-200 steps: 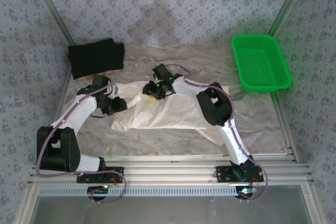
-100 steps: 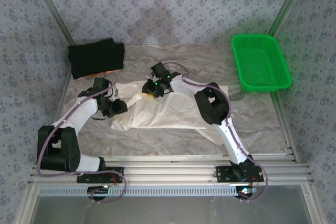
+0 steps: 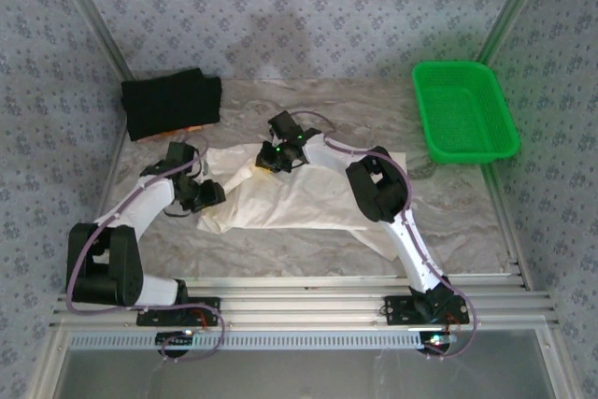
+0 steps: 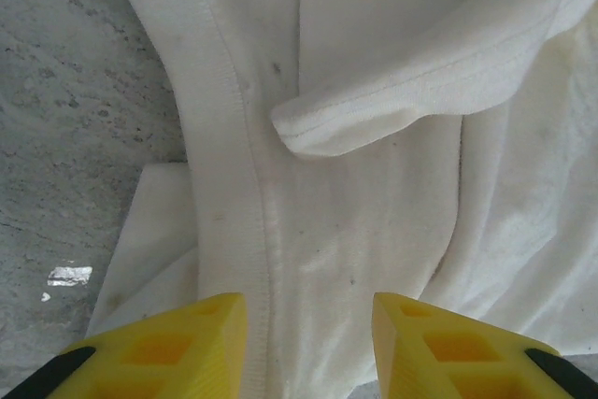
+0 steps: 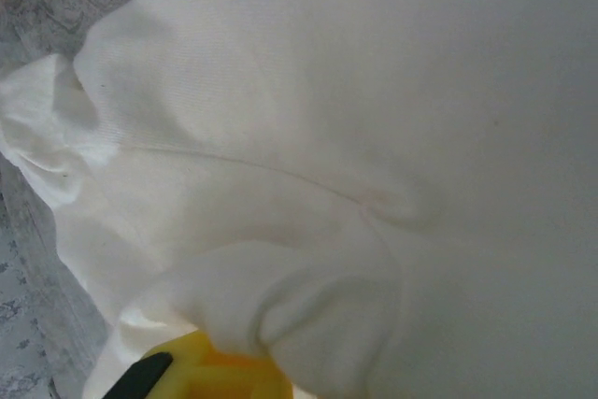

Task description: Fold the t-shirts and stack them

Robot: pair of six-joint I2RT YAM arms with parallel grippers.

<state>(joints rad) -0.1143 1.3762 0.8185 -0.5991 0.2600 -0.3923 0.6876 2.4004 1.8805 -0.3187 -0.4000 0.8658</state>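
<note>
1 cream shirt (image 3: 308, 201), left pincer (image 4: 308, 313) spread above, right pincer (image 3: 266, 162) pinching it, black shirt (image 3: 171, 103), green basket (image 3: 450, 66) aside

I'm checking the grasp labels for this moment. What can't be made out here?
Right hand grip: in the right wrist view the white shirt drapes over its yellow finger; open or shut is unclear.
Black shirt folds: top view, too dark and small.
Left hand contact with the cloth: fingers cut off by the bottom edge of the left wrist view.
</note>
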